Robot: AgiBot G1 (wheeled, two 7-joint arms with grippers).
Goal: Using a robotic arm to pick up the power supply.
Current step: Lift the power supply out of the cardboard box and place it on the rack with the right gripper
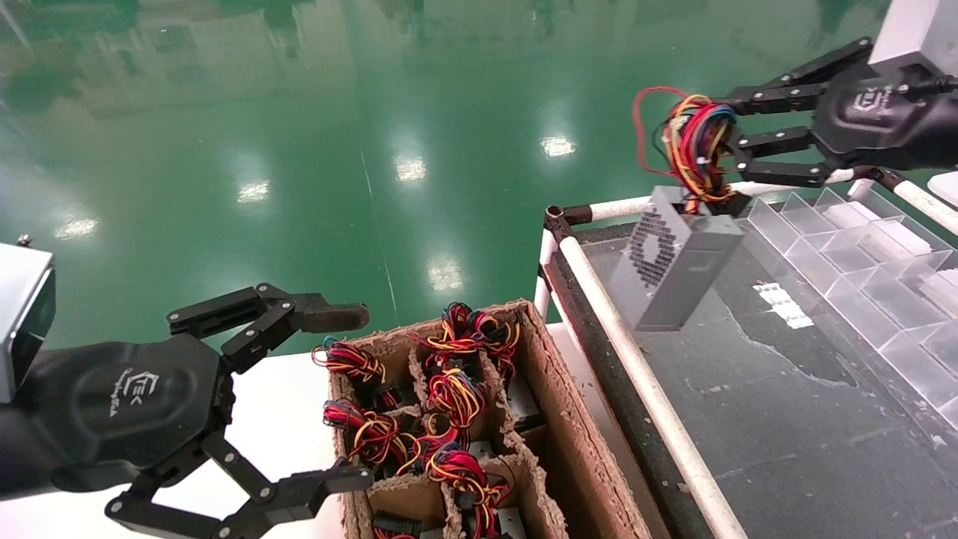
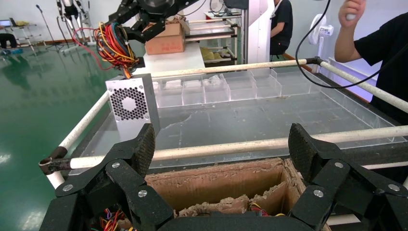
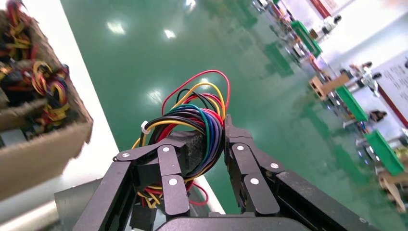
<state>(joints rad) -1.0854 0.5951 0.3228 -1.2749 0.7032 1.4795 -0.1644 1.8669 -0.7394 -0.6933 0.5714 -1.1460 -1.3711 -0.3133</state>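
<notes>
My right black multi-link gripper (image 1: 722, 142) clamps the red, yellow and blue wire bundle (image 1: 692, 146); the small grey metal power supply (image 1: 673, 258), honeycomb-perforated, dangles tilted over the far-right wet table (image 1: 786, 419); my left gripper (image 1: 359, 397) hangs spread above the compartmented cardboard box (image 1: 554, 419).

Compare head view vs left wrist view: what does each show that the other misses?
Head view only: the left gripper seen whole, open over the cardboard box, whose cells hold wire bundles.

Left wrist view only: two people standing beyond the table, and a far cardboard carton.

Both: the right gripper shut on the wires of the power supply, which hangs tilted above the black table, near the clear compartment trays.
</notes>
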